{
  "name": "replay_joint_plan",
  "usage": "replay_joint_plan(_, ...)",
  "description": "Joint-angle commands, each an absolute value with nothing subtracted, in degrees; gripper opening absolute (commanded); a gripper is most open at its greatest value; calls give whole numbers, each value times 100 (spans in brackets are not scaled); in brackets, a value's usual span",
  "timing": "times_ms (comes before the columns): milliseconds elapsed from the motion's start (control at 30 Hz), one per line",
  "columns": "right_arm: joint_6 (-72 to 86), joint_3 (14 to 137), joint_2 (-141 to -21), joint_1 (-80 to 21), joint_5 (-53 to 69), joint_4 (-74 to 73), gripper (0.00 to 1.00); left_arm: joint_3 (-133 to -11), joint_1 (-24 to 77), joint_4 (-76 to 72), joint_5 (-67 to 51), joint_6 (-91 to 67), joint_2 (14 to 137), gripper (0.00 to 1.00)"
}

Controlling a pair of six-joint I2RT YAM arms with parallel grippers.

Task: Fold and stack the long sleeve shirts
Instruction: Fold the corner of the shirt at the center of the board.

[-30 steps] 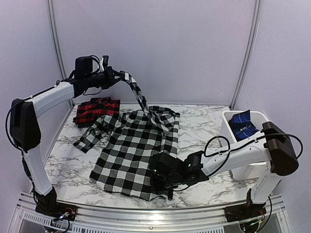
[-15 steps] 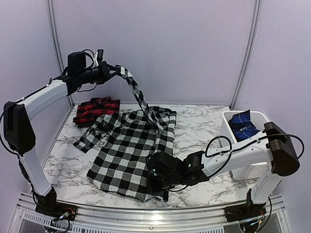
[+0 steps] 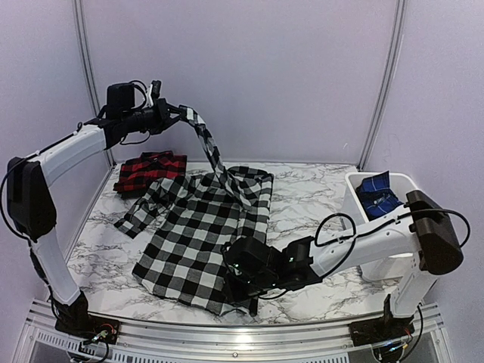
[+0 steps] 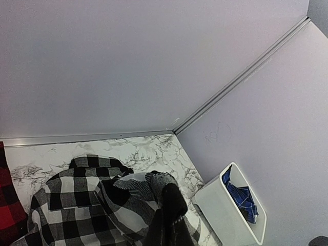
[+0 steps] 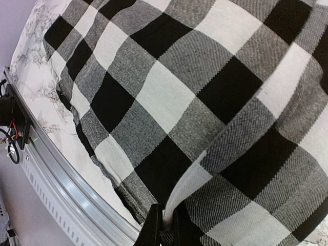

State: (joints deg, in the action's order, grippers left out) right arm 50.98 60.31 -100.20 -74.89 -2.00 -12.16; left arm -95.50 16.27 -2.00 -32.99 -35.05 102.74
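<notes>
My left end effector (image 3: 178, 115) is clamped on a sleeve (image 3: 212, 155) of the black-and-white shirt (image 3: 198, 234), holding it high. My right end effector (image 3: 243, 291) pinches the near hem. The shirt lies spread on the bench (image 3: 314, 198). I judge this is the sleeve fold; next I lay the sleeve across the body. The red-and-black shirt (image 3: 150, 170) lies far left. To the right, the white bin (image 3: 404, 181) holds blue cloth (image 3: 378, 197).

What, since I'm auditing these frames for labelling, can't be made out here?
Fingers of the left gripper: left wrist view, wrapped in the black-and-white shirt sleeve.
Tips of the right gripper: top view, under its wrist; own view, cut by bottom edge.
Most of the red-and-black shirt: left wrist view, cut by the left edge.
Lower part of the blue cloth: top view, behind the white bin wall.
</notes>
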Motion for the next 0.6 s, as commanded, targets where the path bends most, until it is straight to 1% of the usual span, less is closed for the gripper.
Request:
replay_joint_plan(0,4939,6210,-10146,-7400,161,-896,17,-9613,1598,-141,-3289,-3354,10362,0)
replay_joint_plan(100,4793,6113,-9859,-7266,143,-875,42,-9580,1599,-132,-3318,-3327,10370,0)
replay_joint_plan(167,4709,5993,-9558,-7060,119,-900,50,-9588,1593,-124,-3331,-3324,10371,0)
replay_joint_plan(267,4586,5746,-8941,-6602,55,-935,51,-9614,1597,-123,-3347,-3318,10371,0)
replay_joint_plan(400,4393,5533,-8348,-5901,-191,-967,49,-9646,1599,-136,-3402,-3330,10408,0)
replay_joint_plan(467,4322,5440,-8224,-5513,-199,-916,45,-9658,1596,-147,-3418,-3351,10430,0)
replay_joint_plan(567,4205,5385,-8270,-5022,129,-638,37,-9658,1595,-158,-3450,-3375,10441,0)
